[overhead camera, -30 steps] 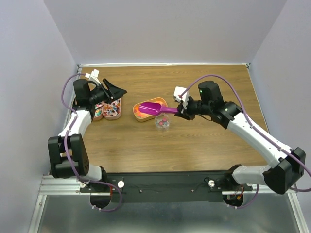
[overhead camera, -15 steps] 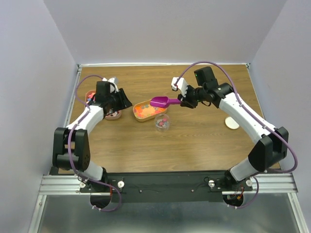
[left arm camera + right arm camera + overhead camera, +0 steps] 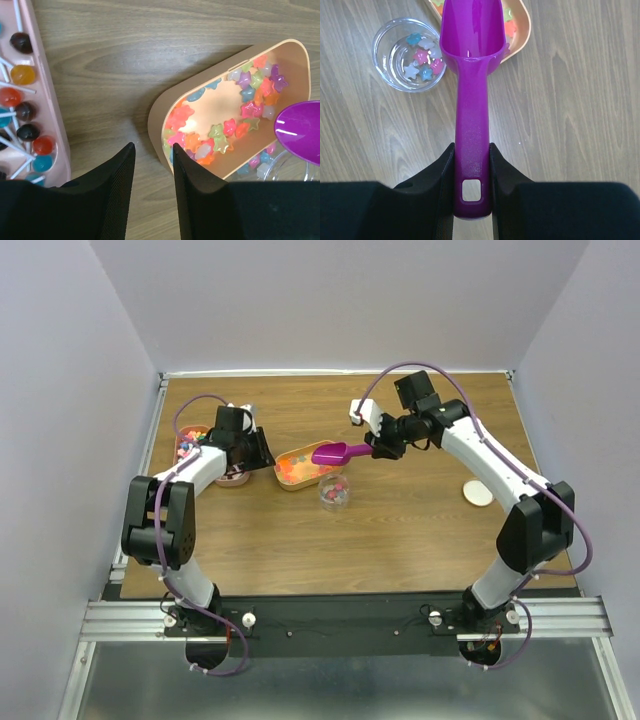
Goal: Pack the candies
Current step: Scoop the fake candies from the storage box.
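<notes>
Pinches the flat handle of a magenta plastic scoop [image 3: 471, 60] in the right gripper [image 3: 471, 150], closed down to the handle's width, just ahead of the square hole at the handle's end. Points the bowl away from the wrist, over the right end of a peach-coloured oblong tray [image 3: 156, 112] as seen from the top camera.

Places the left gripper [image 3: 153, 146] at the opposite, rounded end of that tray, close above the wooden table [image 3: 400, 530]. Leaves a moderate gap between the black fingers [image 3: 115, 190], with bare wood and a sliver of the tray's end wall showing in it and nothing gripped. Cannot tell whether the finger nearer the tray touches the rim.

Finds the candies [image 3: 240, 107] inside the peach-coloured tray: small stars in pink, orange, green, purple, blue and milky white, lying mostly along the walls with bare floor in the middle. Finds a few more, pink, blue and white, at the bottom of a small clear round cup [image 3: 380, 40] standing upright just beside the tray and next to the scoop's bowl.

Shows, further left, a pink tray [image 3: 52, 115] of round lollipops [image 3: 23, 75] on white sticks, in red, orange, blue and dark colours. Shows a white round lid [image 3: 480, 493] flat on the table at the right, well apart from the rest.
</notes>
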